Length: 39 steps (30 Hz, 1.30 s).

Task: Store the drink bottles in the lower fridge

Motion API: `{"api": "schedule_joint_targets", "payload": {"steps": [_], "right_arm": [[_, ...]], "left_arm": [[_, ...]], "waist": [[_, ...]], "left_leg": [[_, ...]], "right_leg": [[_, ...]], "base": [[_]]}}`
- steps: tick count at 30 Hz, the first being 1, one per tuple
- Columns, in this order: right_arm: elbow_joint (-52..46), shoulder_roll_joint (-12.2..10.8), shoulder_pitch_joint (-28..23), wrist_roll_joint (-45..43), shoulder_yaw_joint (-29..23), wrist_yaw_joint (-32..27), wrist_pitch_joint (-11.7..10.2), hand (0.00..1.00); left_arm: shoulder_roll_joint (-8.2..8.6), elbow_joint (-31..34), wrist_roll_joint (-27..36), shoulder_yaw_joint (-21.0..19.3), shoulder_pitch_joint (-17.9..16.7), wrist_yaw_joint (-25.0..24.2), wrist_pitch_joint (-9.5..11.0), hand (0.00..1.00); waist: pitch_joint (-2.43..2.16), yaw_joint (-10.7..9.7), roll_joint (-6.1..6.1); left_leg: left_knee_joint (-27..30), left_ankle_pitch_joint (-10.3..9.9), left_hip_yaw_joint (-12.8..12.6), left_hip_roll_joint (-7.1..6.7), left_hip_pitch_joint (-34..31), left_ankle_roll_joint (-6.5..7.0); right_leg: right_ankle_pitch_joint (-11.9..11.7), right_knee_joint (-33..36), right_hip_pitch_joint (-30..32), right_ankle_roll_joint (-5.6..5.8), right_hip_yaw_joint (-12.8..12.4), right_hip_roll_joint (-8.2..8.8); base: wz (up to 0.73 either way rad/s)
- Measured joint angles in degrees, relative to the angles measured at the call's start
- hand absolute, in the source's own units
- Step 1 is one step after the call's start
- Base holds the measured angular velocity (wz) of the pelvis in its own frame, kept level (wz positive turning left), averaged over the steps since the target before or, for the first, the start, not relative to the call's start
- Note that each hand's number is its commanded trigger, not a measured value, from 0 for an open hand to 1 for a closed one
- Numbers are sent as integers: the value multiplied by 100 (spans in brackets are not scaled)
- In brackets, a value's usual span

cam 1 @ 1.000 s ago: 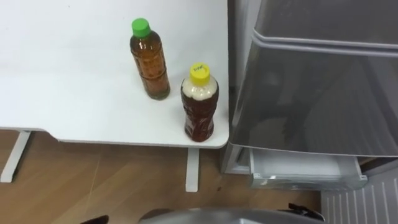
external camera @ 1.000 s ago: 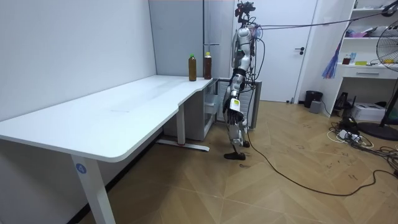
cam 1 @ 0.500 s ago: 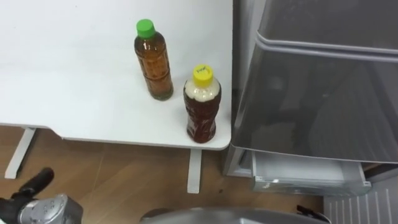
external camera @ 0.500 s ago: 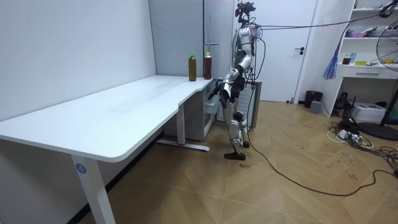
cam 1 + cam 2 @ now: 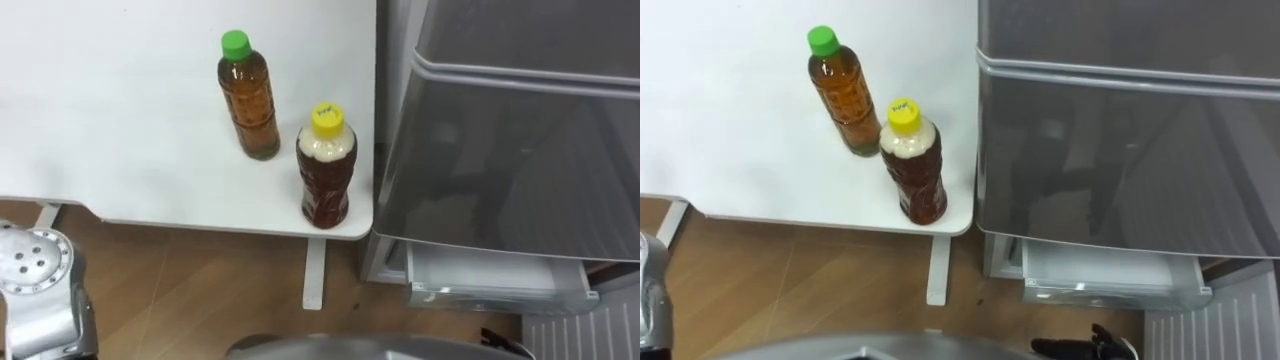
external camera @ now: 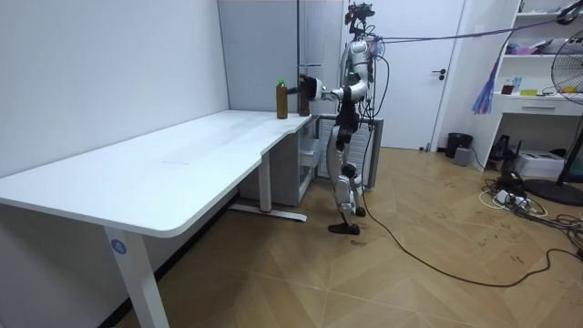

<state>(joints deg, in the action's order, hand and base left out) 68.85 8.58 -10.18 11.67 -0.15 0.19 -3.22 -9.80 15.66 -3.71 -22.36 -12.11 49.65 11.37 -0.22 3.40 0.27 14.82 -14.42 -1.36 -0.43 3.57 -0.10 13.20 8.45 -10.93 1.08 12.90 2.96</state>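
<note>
Left hand [image 6: 311, 87] first: it's a dark shape held out at bottle height, right by the table's end, and from the room I can't tell whether the fingers are apart or curled. It holds nothing that I can make out. The arm behind it is stretched out level from the shoulder. Right hand [image 5: 1080, 349] sits low at the robot's front, just dark fingertips at the bottom edge, and their state is anyone's call too.

Both drinks are on the white table [image 5: 120, 130], upright. The yellow-capped bottle [image 5: 326, 165] stands at the near right corner, close to the table's edge. The green-capped bottle [image 5: 248, 95] stands just beside it, to the left and farther back.

Right of the table is the grey fridge [image 5: 510, 150], its upper door closed. Its lower drawer [image 5: 490, 278] is pulled out, pale inside. The robot stands upright on the wooden floor [image 6: 410, 273], facing table and fridge.
</note>
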Motion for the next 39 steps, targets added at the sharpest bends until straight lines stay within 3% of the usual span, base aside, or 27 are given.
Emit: {"api": "schedule_joint_targets", "payload": {"steps": [6, 8, 12, 18, 24, 28, 31, 39], "right_arm": [[52, 37, 9, -15, -2, 203, -118, 0], [88, 50, 38, -2, 3, 282, -126, 0], [385, 50, 305, -16, 11, 463, -170, 0], [478, 52, 486, 26, 102, 485, -178, 0], [567, 60, 608, -44, 124, 627, -171, 0], [670, 50, 688, -79, 126, 636, -136, 0], [678, 50, 752, -78, 147, 635, -52, 0], [671, 29, 794, -79, 156, 623, -40, 0]], "left_arm": [[-1, 834, -98, 25, 193, -673, 15, 0], [-32, 849, -72, 223, 318, -900, 22, 0], [-33, 1008, 141, 870, 418, -1903, 2, 0], [-33, 1108, 1170, 1495, 619, -3254, -73, 0], [26, 1131, 1729, 1811, 761, -4570, -309, 0], [27, 1136, 1967, 2024, 774, -5275, -605, 0], [26, 1138, 2003, 2059, 774, -5688, -759, 0], [7, 1264, 2307, 2139, 775, -6408, -914, 0]], "waist": [[8, -43, 19], [29, -104, 17], [67, -237, 5], [34, -464, 11], [49, -499, -25], [57, -571, -44], [56, -629, -50], [41, -688, -81]], "left_leg": [[71, 0, 42, -4, -39, 0], [68, 5, 90, -18, -51, 7], [97, 25, 155, -38, -146, 26], [106, 42, 161, -31, -282, 24], [39, 47, 120, -29, -194, 25], [-6, 47, 98, -27, -198, 25], [-11, 47, 44, -21, -196, 25], [-18, 47, 37, -20, -186, 25]], "right_leg": [[-1, -11, -9, 0, 16, -2], [-1, -13, -22, 1, 85, 7], [-8, -19, 16, 13, 140, 17], [-12, 23, 104, 12, 133, 12], [-12, 18, 164, 12, 45, 17], [-13, 18, 194, 13, 34, 17], [-13, 17, 199, 14, 9, 19], [-13, 16, 212, 14, -12, 19]], "base": [[3], [18], [8], [0], [-7], [-2], [-6], [-1]]}}
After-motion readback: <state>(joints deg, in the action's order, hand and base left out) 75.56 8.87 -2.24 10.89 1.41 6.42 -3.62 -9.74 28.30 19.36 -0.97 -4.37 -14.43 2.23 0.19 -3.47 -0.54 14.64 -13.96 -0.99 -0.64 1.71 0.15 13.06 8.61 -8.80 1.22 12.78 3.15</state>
